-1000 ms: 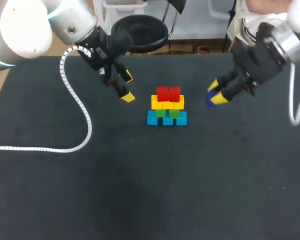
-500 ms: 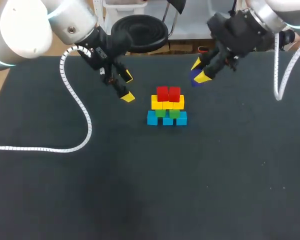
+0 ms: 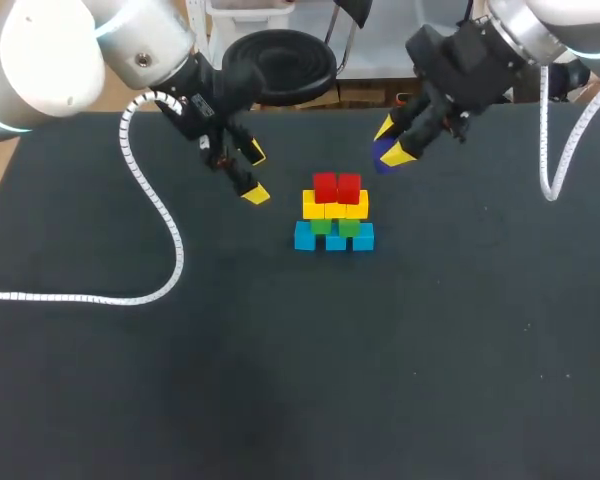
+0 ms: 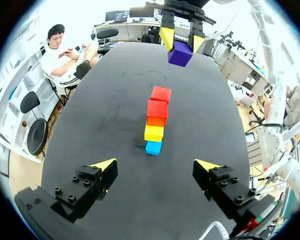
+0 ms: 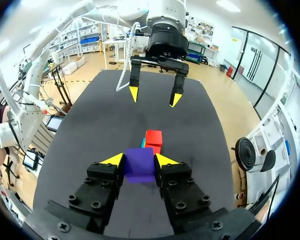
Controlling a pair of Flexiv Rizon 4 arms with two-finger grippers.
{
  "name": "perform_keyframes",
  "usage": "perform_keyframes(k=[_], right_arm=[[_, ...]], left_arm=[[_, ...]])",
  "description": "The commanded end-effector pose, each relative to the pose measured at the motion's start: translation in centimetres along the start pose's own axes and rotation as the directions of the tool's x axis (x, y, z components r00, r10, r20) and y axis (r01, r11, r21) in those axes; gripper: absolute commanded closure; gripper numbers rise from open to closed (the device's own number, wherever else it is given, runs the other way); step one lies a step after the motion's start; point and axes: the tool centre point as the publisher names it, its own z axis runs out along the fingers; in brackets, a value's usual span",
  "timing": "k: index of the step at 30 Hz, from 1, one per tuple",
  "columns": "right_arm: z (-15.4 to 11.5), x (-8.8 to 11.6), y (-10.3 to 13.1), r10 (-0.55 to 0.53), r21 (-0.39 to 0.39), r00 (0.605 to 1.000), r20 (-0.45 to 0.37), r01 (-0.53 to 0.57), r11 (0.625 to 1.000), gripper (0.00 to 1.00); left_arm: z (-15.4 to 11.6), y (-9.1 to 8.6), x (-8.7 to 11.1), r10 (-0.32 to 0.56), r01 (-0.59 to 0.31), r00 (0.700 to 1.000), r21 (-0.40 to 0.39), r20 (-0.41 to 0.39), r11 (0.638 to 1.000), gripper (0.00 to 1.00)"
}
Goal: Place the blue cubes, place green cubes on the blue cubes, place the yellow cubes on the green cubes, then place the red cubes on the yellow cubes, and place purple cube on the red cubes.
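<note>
Purple cube (image 3: 380,153): off the table (image 3: 280,380), clamped from two sides between the yellow tips of right gripper (image 3: 392,142). Hangs near the far edge, just beyond the stack and slightly to its right, apart from every other cube. Same grasp confirmed in right wrist view: cube (image 5: 139,163) seated squarely between both fingers, red layer visible just ahead of it.

Stack: stands midway between left and right edges, nearer the far edge than the near one. From the bottom up:
- blue cubes (image 3: 334,238), three in a row on the table
- green cubes (image 3: 335,227), two, on the blue
- yellow cubes (image 3: 334,207), a row on the green
- red cubes (image 3: 336,187), two side by side on the yellow, top bare

Looks upright and aligned in left wrist view; no cube seen lying loose elsewhere.

Left gripper (image 3: 255,174): fingers spread wide, nothing between them; parked to the left of the stack, well apart from it. Coiled white cable (image 3: 150,210) trails from that arm across the left part of the table.

Progress, as judged: four of five layers done, purple cap in hand but not yet placed. Left to do: carry it over the red pair, lower onto the seam between them, let go without nudging the column
</note>
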Motion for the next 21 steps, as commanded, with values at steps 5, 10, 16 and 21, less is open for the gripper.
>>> perform_keyframes(k=[5, 10, 16, 21], right_arm=[[0.0, 0.0, 0.0, 0.0, 0.001, 1.0, 0.0, 0.0, 1.0, 1.0], [0.0, 0.0, 0.0, 0.0, 0.001, 1.0, 0.0, 0.0, 1.0, 1.0], [0.0, 0.0, 0.0, 0.0, 0.001, 1.0, 0.0, 0.0, 1.0, 1.0], [-0.3, 0.6, 1.0, 0.085, 0.047, 0.996, -0.009, -0.085, 0.995, 1.0]], left_arm=[[0.0, 0.2, 0.0, 0.002, -0.002, 1.0, 0.003, 0.0, 1.0, 0.0], [0.0, 0.2, 0.0, 0.002, -0.002, 1.0, 0.003, 0.0, 1.0, 0.0], [0.0, 0.2, 0.0, 0.002, -0.002, 1.0, 0.003, 0.0, 1.0, 0.0], [0.0, 0.2, 0.0, 0.002, -0.002, 1.0, 0.003, 0.0, 1.0, 0.0]])
